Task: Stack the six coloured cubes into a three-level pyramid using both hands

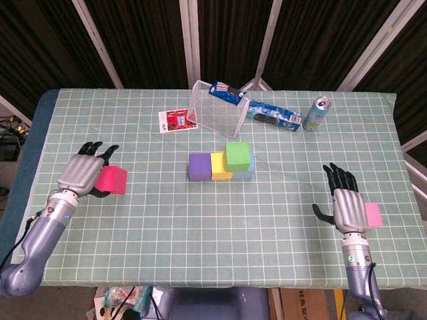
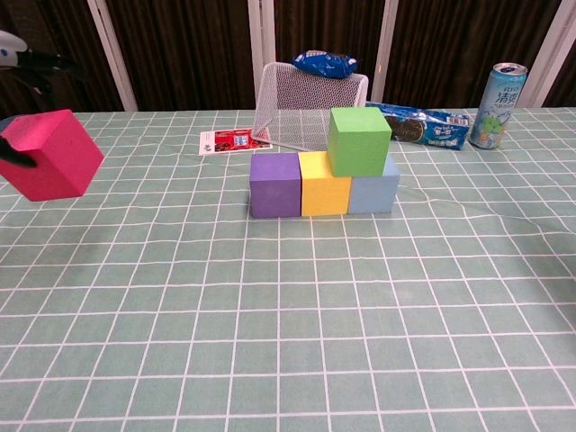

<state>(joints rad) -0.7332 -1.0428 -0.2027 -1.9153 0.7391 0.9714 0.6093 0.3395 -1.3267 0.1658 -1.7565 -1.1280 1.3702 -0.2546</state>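
My left hand (image 1: 83, 175) grips a red cube (image 1: 111, 180) and holds it above the table at the left; the chest view shows the red cube (image 2: 51, 155) in the air, tilted. At mid-table a purple cube (image 1: 199, 167), a yellow cube (image 1: 220, 167) and a light blue cube (image 2: 373, 191) stand in a row. A green cube (image 1: 237, 156) sits on top, across the yellow and blue ones. My right hand (image 1: 343, 203) hovers at the right with fingers spread and holds nothing. A pale pink cube (image 1: 373, 214) lies below its right side.
A wire basket (image 1: 213, 110) lies on its side behind the row, with a blue snack packet (image 1: 227, 92) on top. A biscuit packet (image 1: 273, 117), a drinks can (image 1: 316, 113) and a small red card (image 1: 177, 121) are at the back.
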